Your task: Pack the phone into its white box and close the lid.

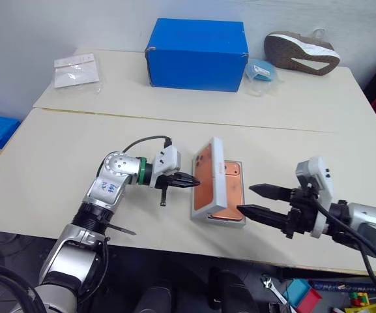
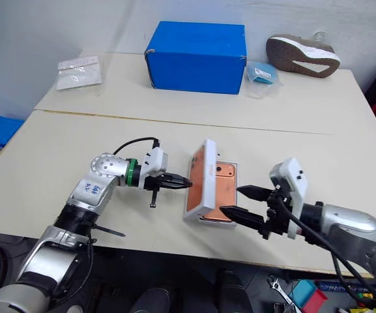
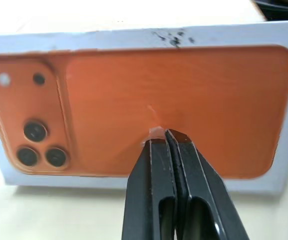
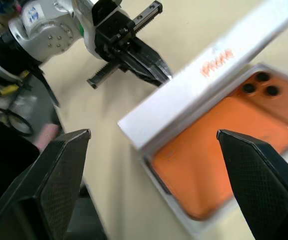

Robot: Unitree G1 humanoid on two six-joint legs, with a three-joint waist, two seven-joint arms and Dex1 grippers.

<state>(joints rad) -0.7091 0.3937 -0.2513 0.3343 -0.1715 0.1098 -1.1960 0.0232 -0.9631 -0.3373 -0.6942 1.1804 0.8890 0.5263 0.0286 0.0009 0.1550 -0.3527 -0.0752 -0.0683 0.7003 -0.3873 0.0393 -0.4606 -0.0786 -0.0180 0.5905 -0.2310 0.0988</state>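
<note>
The phone [image 1: 230, 195] lies camera-side up in the white box [image 1: 238, 222], near the front edge of the desk [image 1: 57, 150]. The lid [image 1: 206, 175] stands tilted on its long edge over the box's left side, printed face turned away from the box, not yet down.

Left gripper [image 1: 192, 180] — fingers pressed shut, holding nothing — has its closed tip against the lid's printed face, left of the box. Right gripper [image 1: 253, 199] sits just right of the box, fingers spread wide and empty, one tip close to the box's near right corner.

Risks, as judged from this pose:
- The push lands at one point on a leaning lid; off-centre, it could twist the lid so it drops skewed across the box rim instead of seating.
- A hard push could slide box and lid together toward the right gripper — nothing braces the box.
- The lid could topple back leftward if the tip slips off its smooth face.
- The right gripper's near finger may catch the falling lid.
</note>
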